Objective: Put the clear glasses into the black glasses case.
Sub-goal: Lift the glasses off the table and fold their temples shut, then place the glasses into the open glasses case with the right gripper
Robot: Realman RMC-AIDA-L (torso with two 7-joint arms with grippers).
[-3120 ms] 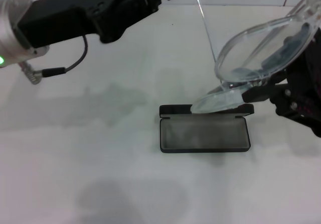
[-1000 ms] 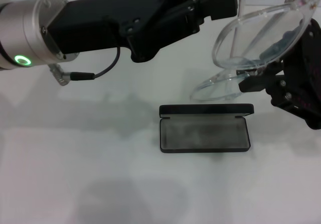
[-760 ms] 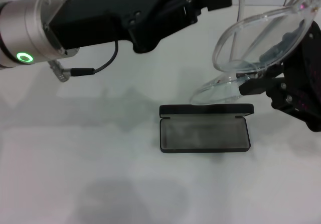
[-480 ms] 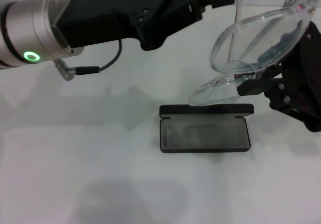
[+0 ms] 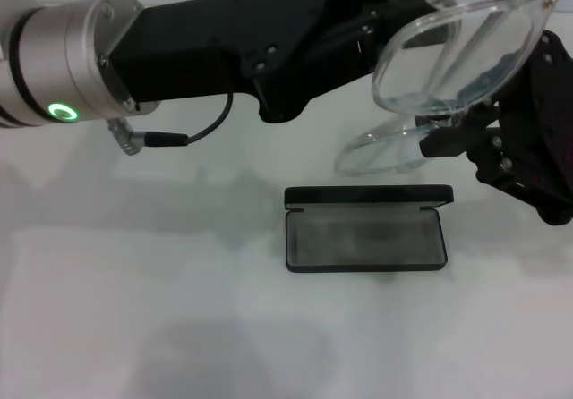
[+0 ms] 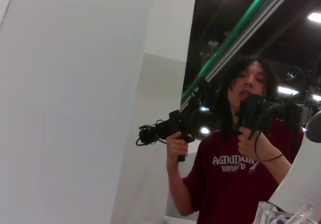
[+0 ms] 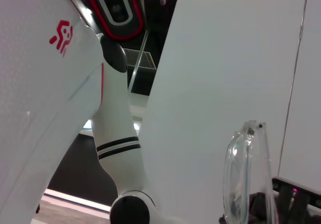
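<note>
Black and matte, the black glasses case [image 5: 364,231] lies open on the white worktop [image 5: 179,309]; its lid stands up along the far edge, and the grey-lined tray holds nothing. Above it and toward the right, well off the worktop, the clear glasses [image 5: 443,68] hang in the air, tilted, with one lens facing up at the head camera and the other lens lower, just past the far edge of the case in the head view but not touching it. The right gripper [image 5: 466,135] has the frame from the right side; its jaws look closed on the clear glasses near the bridge, between the two lenses. The left gripper [image 5: 421,1] reaches across from the left, high over the worktop, and its tip meets the upper lens rim; whether its jaws are open or closed I cannot tell. In the right wrist view one lens [image 7: 246,176] stands edge-on; in the left wrist view only a clear corner of the frame [image 6: 281,215] shows.
</note>
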